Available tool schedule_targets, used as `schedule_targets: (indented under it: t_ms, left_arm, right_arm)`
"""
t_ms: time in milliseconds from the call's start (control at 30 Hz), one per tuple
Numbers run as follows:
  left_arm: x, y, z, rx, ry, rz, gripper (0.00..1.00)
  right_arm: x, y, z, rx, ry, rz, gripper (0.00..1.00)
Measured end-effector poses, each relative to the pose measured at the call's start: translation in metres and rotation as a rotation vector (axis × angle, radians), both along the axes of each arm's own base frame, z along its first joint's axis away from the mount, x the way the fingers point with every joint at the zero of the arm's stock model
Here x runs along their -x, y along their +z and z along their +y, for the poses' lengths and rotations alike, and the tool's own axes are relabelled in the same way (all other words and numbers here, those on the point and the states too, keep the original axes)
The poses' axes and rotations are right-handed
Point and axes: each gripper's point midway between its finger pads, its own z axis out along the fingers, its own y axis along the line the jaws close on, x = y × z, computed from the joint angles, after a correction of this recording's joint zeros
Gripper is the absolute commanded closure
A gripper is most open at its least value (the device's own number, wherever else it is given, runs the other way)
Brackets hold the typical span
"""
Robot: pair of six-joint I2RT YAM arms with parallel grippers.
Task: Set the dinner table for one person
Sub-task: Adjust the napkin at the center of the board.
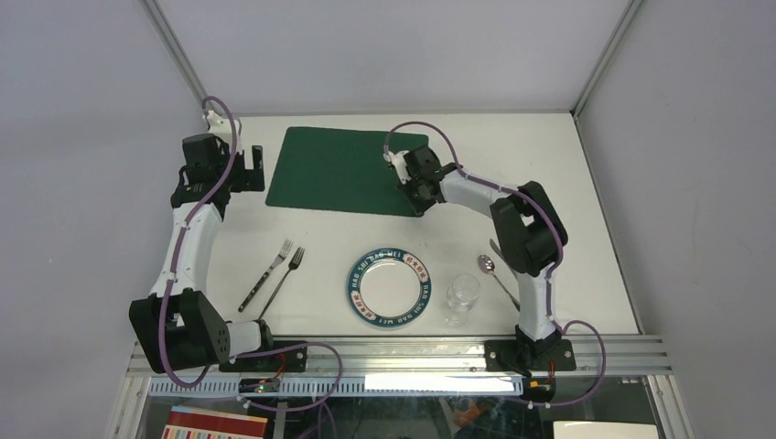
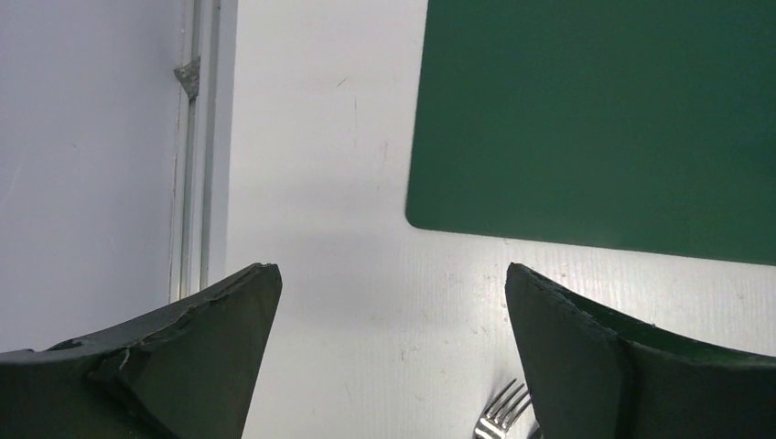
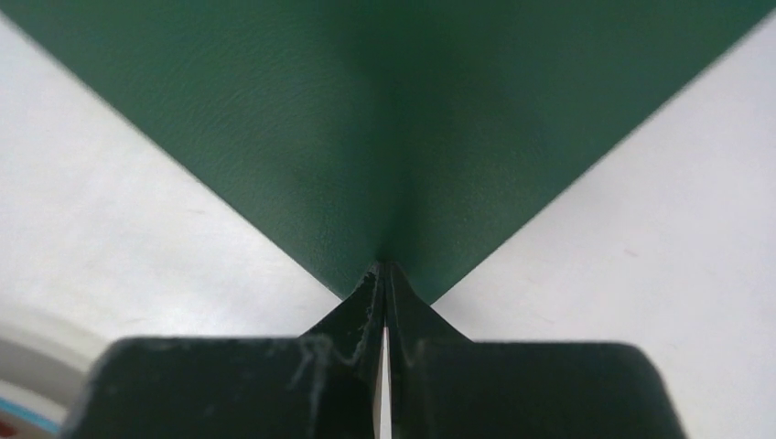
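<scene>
Right end effector (image 1: 419, 206) pinched shut on one placemat (image 1: 339, 169) corner; left end effector (image 1: 247, 169) spread wide, empty.
Top view: white worktop (image 1: 586, 183) lies beneath both; nearer than them are two forks (image 1: 265, 276), one plate (image 1: 355, 283), one glass (image 1: 463, 297) and one spoon (image 1: 497, 277). Left wrist: placemat ahead-right, fork tines by the right finger. Right wrist: placemat corner between closed tips.

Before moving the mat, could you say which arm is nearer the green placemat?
Right: the right fingers pinch the placemat's near corner; the left fingers hang open beside its left edge.
</scene>
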Motion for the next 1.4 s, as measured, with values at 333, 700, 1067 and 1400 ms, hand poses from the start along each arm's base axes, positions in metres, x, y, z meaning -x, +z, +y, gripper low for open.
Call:
schedule_targets:
  t_ms: [333,700,1067,1400]
  left_arm:
    - [0.003,-0.011,-0.008,0.021,-0.029,0.025,0.01]
    - [0.008,-0.031,-0.017,0.037,-0.063,0.071,0.01]
    - [-0.004,-0.079,-0.05,0.037,-0.142,0.21,0.01]
    - [-0.005,-0.088,-0.065,0.021,-0.162,0.238,0.01]
  right_arm:
    - [-0.055,0.001,-0.122,0.054,-0.337,-0.02,1.0]
    - [-0.031,0.0,-0.148,0.088,-0.375,0.0,1.0]
    - [0.005,0.0,-0.156,0.102,-0.359,0.05,1.0]
    - [0.032,0.019,-0.16,0.121,-0.329,0.09,0.76]
